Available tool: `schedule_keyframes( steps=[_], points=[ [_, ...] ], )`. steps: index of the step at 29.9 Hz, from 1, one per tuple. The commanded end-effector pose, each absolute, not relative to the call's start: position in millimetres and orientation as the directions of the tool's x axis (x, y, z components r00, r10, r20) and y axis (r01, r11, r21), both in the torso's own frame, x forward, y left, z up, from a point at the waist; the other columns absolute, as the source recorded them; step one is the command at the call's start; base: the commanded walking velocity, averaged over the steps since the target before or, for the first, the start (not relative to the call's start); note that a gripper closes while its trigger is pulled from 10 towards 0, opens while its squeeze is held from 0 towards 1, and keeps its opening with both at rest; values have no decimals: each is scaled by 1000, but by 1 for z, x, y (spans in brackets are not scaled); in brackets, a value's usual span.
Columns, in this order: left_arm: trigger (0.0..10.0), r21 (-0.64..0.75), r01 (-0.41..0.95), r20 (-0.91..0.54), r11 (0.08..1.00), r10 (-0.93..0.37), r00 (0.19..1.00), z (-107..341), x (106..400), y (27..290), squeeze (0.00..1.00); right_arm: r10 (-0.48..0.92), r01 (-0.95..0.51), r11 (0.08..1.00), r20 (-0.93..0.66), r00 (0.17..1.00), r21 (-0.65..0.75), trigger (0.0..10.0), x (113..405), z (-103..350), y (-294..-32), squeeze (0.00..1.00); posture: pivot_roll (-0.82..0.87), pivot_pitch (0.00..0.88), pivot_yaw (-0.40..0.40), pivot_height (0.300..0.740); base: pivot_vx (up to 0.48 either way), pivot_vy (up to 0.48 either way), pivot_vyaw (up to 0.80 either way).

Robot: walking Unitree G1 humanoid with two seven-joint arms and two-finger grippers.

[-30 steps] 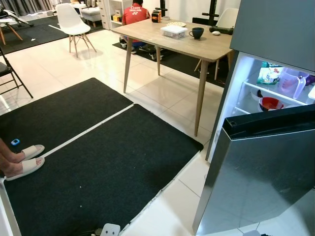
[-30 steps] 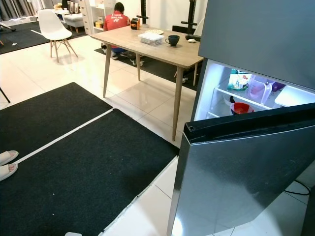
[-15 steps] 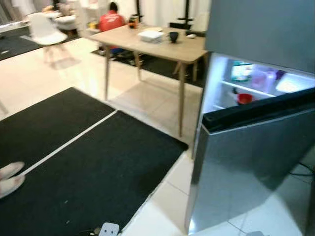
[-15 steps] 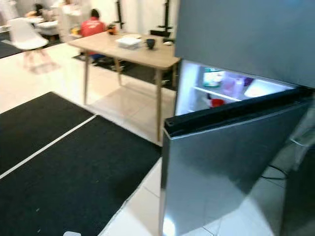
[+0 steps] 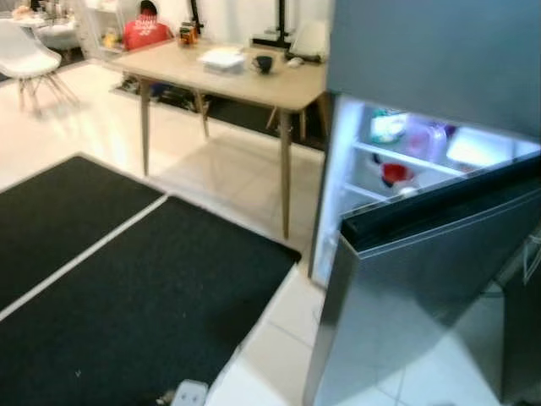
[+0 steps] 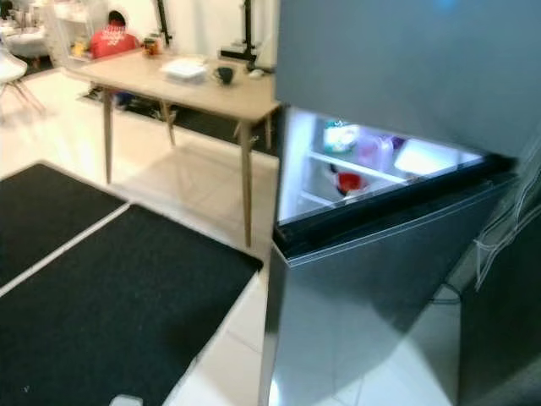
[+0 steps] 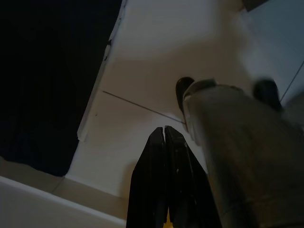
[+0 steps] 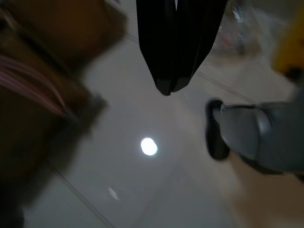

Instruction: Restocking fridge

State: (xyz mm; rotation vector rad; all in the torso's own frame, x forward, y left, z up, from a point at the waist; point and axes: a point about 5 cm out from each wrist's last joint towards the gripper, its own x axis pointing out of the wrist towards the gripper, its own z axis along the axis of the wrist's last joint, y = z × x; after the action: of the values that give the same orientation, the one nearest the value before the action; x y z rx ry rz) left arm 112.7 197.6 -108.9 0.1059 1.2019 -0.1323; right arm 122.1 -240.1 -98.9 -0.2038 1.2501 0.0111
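Left eye view shows a soft, blurry room. Far to the left stands a white chair (image 5: 21, 57) with thin splayed legs. Near it, at the back, a person (image 5: 145, 27) in a red top sits low with their back turned (there is white writing on the top, too blurred to read). Two flat black mats (image 5: 127, 296) with a rough, dull look cover much of the shiny pale tile floor (image 5: 228, 173), and a thin white strip of floor runs between them.

Next comes a long wooden table (image 5: 224, 74) on slim slanted legs. On its top sit a clear box (image 5: 221, 58) with a white lid and a dark round cup (image 5: 263, 63), close together.

To the right is the fridge (image 5: 431, 51), tall and smooth grey metal. Its lower door (image 5: 414, 296) hangs open toward the camera, with a black strip along its top edge. Bright light glows inside. On the white shelf (image 5: 406, 158) stand a pack with green on it (image 5: 387, 127) and a clear jug (image 5: 423, 138), and a red bowl (image 5: 395, 172) sits below the shelf. Any labels are too blurred to read.

Left wrist view is dark. The left gripper (image 7: 165, 130) hangs over the pale floor by the mat's edge, its long black fingers pressed together and holding nothing.

Right wrist view is blurred. The right gripper (image 8: 170, 90) hangs over shiny tile, its fingers also together and holding nothing.
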Motion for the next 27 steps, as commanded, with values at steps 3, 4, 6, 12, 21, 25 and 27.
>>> schedule_keyframes(
  steps=[3,4,6,12,21,25,27],
  points=[
    [10000,-4,176,-954,984,-56,294,-114,97,194,0,-131,-116,979,-949,288,-170,10000,113,-99,-250,0,-99,0,0,740,289,0,0],
    [10000,-4,176,-954,984,-57,294,-114,97,194,0,-131,-116,979,-949,288,-170,10000,113,-99,-250,0,-99,0,0,740,289,0,0],
    [10000,-4,174,-954,985,-56,296,-114,98,194,0,-132,-116,978,-949,287,-172,10000,113,-99,-250,0,-99,0,-2,740,287,0,0],
    [10000,-7,150,-948,989,-54,313,-113,100,193,0,-137,-113,978,-950,282,-175,10000,112,-99,-251,0,-98,0,-2,740,0,0,0],
    [10000,-21,147,-947,989,-67,314,-113,101,191,0,-122,50,992,-929,349,-112,10000,127,-95,-250,0,-96,0,-5,740,0,0,0],
    [10000,-26,153,-948,988,-73,311,-113,101,191,0,-69,109,994,-844,532,-13,10000,175,-76,-245,0,-98,0,-2,740,0,0,0],
    [10000,-26,154,-948,988,-74,311,-113,100,190,0,-48,110,994,-792,609,24,10000,197,-65,-242,0,-98,0,-2,740,0,0,0]
  ],
)
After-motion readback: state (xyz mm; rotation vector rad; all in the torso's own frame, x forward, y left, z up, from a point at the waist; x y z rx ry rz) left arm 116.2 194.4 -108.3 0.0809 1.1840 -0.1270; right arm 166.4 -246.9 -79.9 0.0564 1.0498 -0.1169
